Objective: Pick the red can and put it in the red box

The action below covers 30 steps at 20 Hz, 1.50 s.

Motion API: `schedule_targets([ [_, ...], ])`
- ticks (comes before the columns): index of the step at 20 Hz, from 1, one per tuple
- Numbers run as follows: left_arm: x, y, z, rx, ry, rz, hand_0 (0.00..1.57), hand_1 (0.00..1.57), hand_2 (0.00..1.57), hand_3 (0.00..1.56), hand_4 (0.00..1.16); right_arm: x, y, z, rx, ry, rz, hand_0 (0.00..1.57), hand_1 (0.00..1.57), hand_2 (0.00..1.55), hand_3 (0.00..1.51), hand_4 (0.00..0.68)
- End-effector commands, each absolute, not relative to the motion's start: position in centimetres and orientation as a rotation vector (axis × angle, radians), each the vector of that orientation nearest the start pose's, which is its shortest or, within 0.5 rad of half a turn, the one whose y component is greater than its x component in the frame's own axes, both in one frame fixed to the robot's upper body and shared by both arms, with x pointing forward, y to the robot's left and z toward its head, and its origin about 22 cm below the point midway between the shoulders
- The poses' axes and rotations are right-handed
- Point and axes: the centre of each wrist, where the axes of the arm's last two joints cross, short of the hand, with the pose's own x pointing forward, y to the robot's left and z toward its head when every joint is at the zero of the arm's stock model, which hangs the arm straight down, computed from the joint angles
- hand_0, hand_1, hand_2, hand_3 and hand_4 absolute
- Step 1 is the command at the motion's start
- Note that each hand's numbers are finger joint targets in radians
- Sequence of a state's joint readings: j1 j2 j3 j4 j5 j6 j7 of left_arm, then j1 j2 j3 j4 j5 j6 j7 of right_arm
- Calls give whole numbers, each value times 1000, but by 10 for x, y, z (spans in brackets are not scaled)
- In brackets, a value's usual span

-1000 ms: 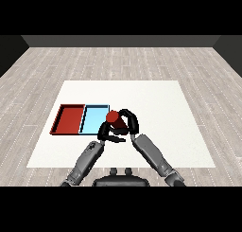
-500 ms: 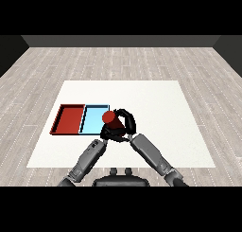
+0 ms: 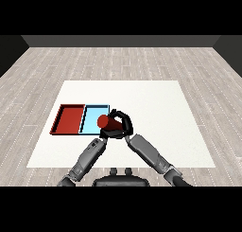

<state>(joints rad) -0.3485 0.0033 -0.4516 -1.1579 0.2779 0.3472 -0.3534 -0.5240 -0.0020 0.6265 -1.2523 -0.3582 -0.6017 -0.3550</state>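
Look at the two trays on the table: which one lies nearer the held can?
The light blue tray, the right one of the pair. The red can, held in the right hand, sits at its right edge; the red tray lies beyond it, further left.

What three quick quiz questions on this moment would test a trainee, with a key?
1. True or false: the red can already rests in the red tray.
2. Which hand holds the can? A) left hand B) right hand C) neither
3. Fill in: the tray next to the red one is light ____.

Key:
1. False. The can is tilted, held in the air at the near right edge of the light blue tray.
2. B. The right hand has its fingers curled round the can; the left hand is just below it, mostly hidden.
3. Blue.
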Motion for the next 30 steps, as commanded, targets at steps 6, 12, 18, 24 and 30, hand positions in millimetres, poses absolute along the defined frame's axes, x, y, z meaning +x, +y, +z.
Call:
schedule_targets([
  [6,278,84,-1,-47,-1668,-2,1510,1510,1471,1387,878,271,-30,42,260,-1876,85,1549,1549,1468,1384,614],
  [12,290,67,-4,-5,-1736,61,1571,1571,1512,1404,1015,293,-32,52,261,-1898,80,1450,1450,1443,1377,615],
  [18,291,76,3,25,-1776,60,1571,1571,1527,1436,1080,287,-30,42,350,-1883,-6,1324,1324,1316,1254,123],
  [24,290,83,-5,46,-1776,53,1571,1571,1529,1455,1118,281,-38,46,254,-1901,126,0,0,0,0,0],
  [30,276,85,-16,81,-1789,24,1571,1571,1567,1497,1135,283,-43,44,250,-1907,118,0,0,0,0,0],
])
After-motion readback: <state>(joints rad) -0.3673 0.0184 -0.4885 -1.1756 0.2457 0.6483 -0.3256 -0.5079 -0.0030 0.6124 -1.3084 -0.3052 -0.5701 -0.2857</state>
